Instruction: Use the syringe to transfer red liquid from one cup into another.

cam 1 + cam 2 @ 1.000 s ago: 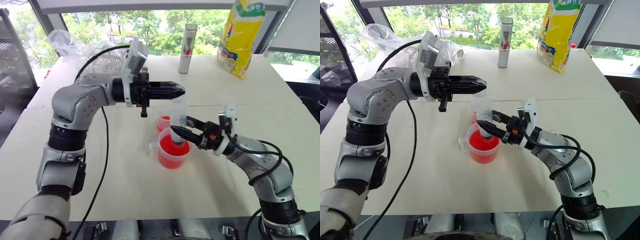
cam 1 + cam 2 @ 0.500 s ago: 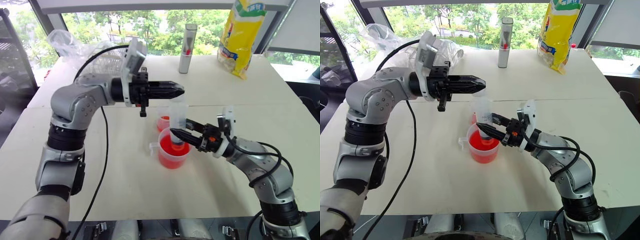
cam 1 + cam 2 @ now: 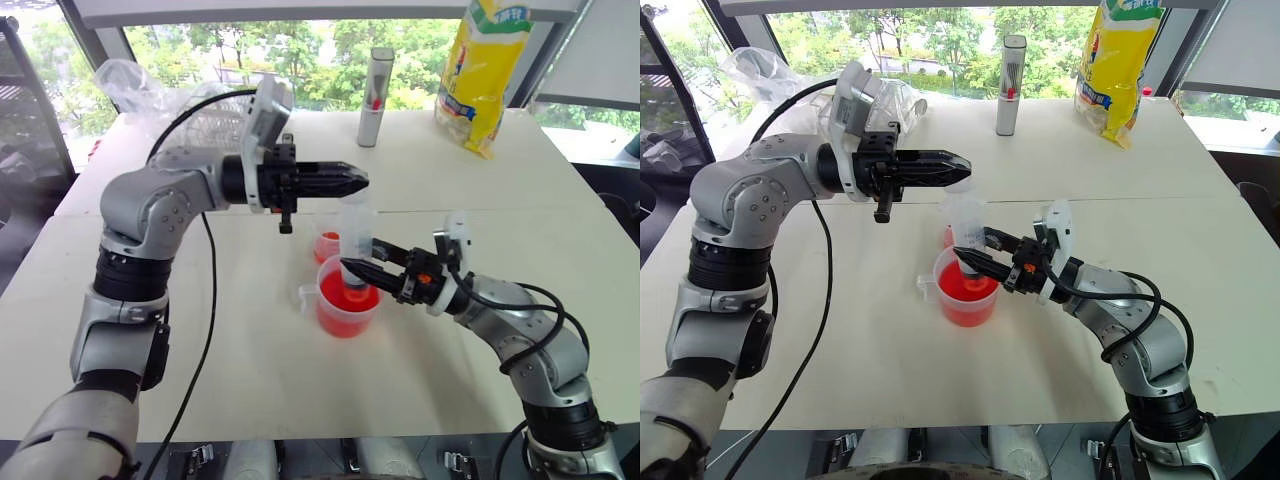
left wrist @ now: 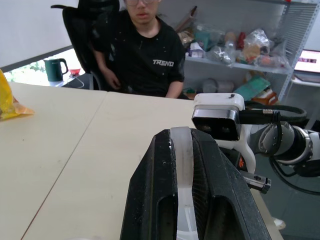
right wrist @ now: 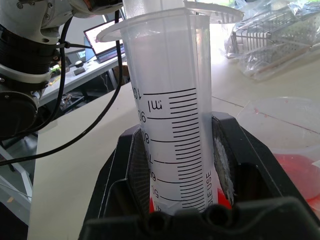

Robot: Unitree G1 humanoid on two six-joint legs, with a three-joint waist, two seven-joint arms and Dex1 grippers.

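Note:
The syringe [image 3: 355, 232] stands upright, a clear barrel with black marks, its lower end dipping into the larger handled cup [image 3: 345, 312], which holds red liquid [image 3: 340, 300]. My right gripper [image 3: 356, 268] is shut on the barrel from the right, and the right wrist view shows the barrel [image 5: 170, 125] between its pads. Coming in level from the left, my left gripper [image 3: 352, 182] is shut on the clear plunger top [image 4: 181, 150]. The smaller cup [image 3: 327, 243], with a little red liquid, stands just behind the larger one.
A grey upright tube [image 3: 375, 83] and a yellow bag [image 3: 484, 70] stand at the table's far side. A clear plastic bag over a wire basket [image 3: 165, 95] lies far left. A person [image 4: 145, 45] sits beyond the table's right edge.

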